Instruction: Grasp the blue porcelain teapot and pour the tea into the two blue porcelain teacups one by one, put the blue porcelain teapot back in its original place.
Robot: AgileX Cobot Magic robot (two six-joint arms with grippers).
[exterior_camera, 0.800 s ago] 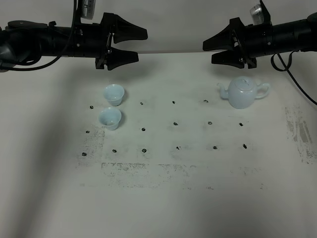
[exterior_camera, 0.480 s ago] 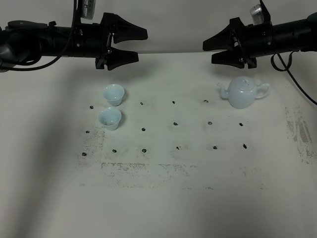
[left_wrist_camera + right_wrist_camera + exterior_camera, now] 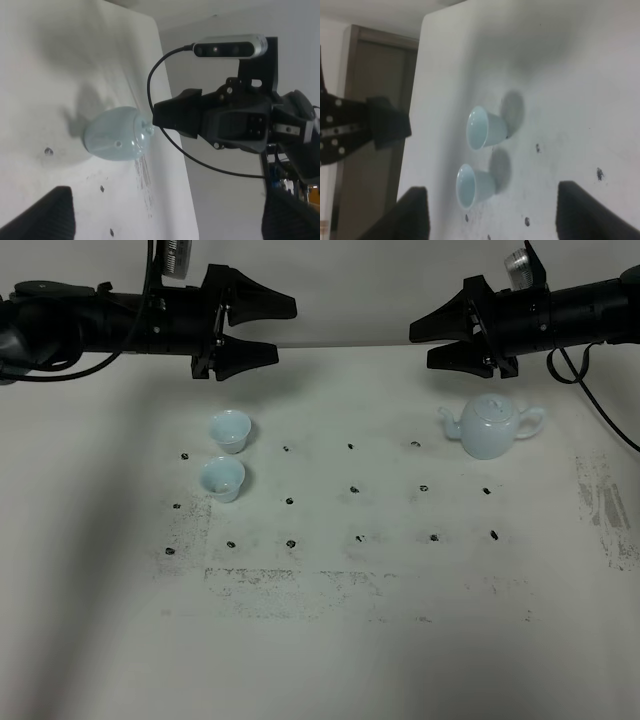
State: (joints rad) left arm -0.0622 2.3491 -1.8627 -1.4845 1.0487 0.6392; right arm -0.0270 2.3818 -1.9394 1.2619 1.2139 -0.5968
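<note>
The right gripper [image 3: 421, 348] hangs with its jaws spread wide, holding nothing; the blue porcelain teapot [image 3: 490, 430] stands below them, a little back from the tips, lid on. The left gripper [image 3: 287, 332] is spread too and empty — one blue porcelain teacup [image 3: 229, 430] stands below its jaws, the second teacup [image 3: 222, 479] just beside it. Farther out, black marks [image 3: 354, 489] dot the table [image 3: 350, 640] between cups and pot. Only the right wrist view shows a brown door [image 3: 375, 75] past the table edge.

A pale-blue teacup [image 3: 487, 127] and a second teacup [image 3: 475, 186] are seen upright on the white table [image 3: 570, 50], close together, seemingly not touching. Dark marks [image 3: 537, 148] are scattered nearby.
</note>
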